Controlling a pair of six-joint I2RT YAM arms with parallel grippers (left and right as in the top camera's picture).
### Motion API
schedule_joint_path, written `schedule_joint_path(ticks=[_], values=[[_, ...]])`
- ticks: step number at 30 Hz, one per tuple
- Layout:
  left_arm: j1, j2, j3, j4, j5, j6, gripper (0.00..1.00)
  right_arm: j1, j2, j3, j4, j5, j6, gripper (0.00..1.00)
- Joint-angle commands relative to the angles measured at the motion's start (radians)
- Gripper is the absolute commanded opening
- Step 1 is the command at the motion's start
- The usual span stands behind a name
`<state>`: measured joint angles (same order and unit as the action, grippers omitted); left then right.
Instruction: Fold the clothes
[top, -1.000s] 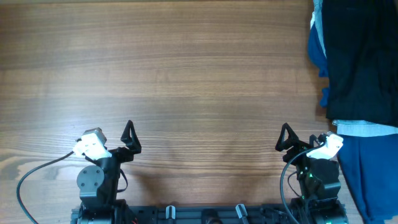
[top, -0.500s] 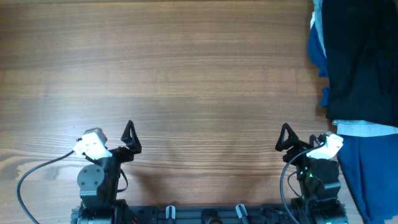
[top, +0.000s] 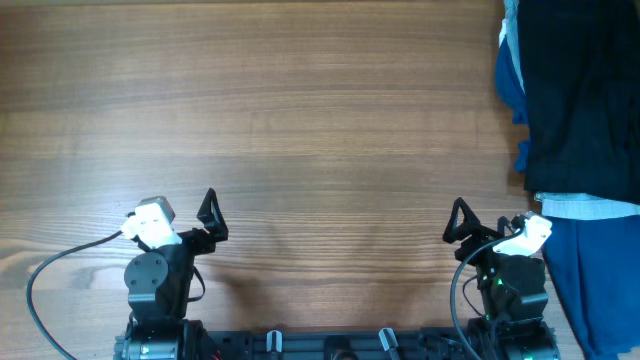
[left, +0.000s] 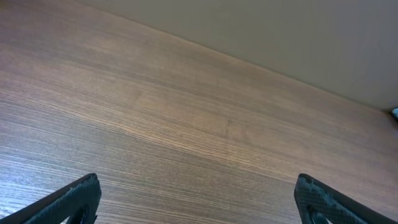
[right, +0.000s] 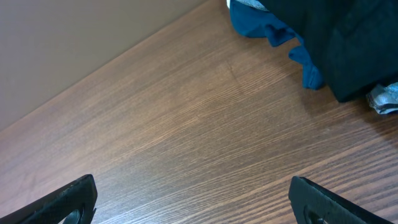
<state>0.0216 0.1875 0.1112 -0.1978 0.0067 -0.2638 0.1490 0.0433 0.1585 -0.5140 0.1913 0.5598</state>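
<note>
- Since a second ago, your left arm has shifted slightly: in the overhead view its white wrist camera and the left gripper (top: 211, 214) sit a touch higher and further right. The right arm and the cloths have not moved.
- Left gripper: jaws spread wide with nothing between them. Its wrist view shows only bare wooden table (top: 300, 100) in the gap.
- Right gripper (top: 460, 222): jaws equally wide and holding nothing, poised over bare wood near the front edge.
- The black garment (top: 580, 90) lies bunched at the far right of the table and runs out of the overhead view at the top and right. It is well apart from both grippers, and you have no contact with it.
- Royal blue cloth (top: 511, 88) peeks out along the garment's left edge. The right wrist view shows the same blue folds against the black fabric.
- A pale blue strip (top: 585, 207) lies just below the black garment's lower edge, with more blue cloth below it, just right of the right arm.
</note>
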Motion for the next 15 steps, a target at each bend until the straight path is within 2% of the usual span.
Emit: schedule_joint_path(ticks=[1, 15], values=[[0.0, 0.005, 0.026, 0.008, 0.011, 0.025, 1.0, -0.006, -0.014, -0.003, 0.005, 0.007, -0.007, 1.0], [0.0, 0.005, 0.026, 0.006, 0.011, 0.026, 1.0, -0.006, -0.014, -0.003, 0.005, 0.008, -0.007, 1.0]])
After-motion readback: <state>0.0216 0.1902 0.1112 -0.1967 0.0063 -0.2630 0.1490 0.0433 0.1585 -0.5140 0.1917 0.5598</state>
